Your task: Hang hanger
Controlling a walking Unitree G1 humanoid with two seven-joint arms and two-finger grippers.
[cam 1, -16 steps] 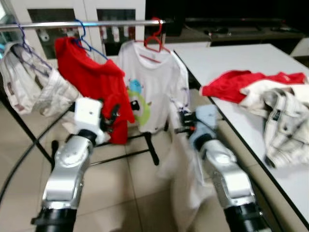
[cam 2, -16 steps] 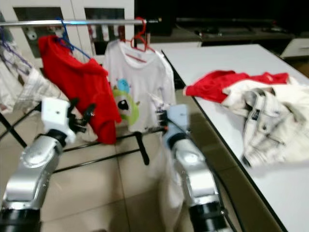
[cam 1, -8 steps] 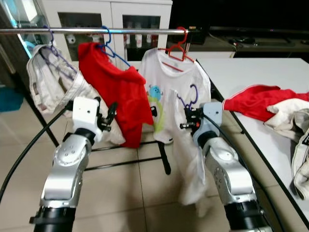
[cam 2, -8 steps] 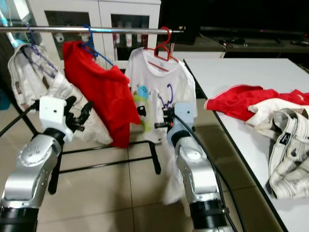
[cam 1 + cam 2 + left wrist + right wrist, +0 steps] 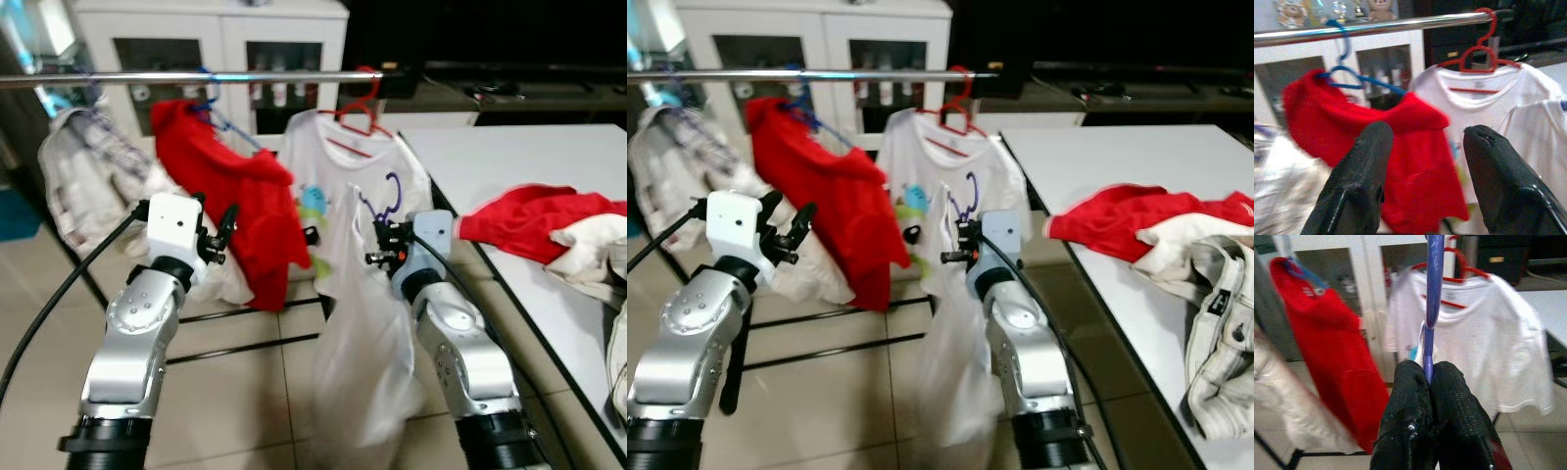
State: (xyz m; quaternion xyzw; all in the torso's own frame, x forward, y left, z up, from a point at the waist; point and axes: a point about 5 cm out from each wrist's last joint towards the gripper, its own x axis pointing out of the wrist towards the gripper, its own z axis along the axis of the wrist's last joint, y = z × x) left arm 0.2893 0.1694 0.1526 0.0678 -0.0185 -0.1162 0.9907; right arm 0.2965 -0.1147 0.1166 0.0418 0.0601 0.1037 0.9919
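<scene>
Steel rail [image 5: 186,77] holds three garments.

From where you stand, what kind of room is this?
Probably a home laundry or living area: a clothes rail hung with shirts, a white table piled with clothes, glass-door cabinets behind.

Silver arms [image 5: 137,343], black-fingered hands [image 5: 1425,181]

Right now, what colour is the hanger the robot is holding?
Purple; the hanger shows best in the right wrist view, pinched in the right gripper.
</scene>
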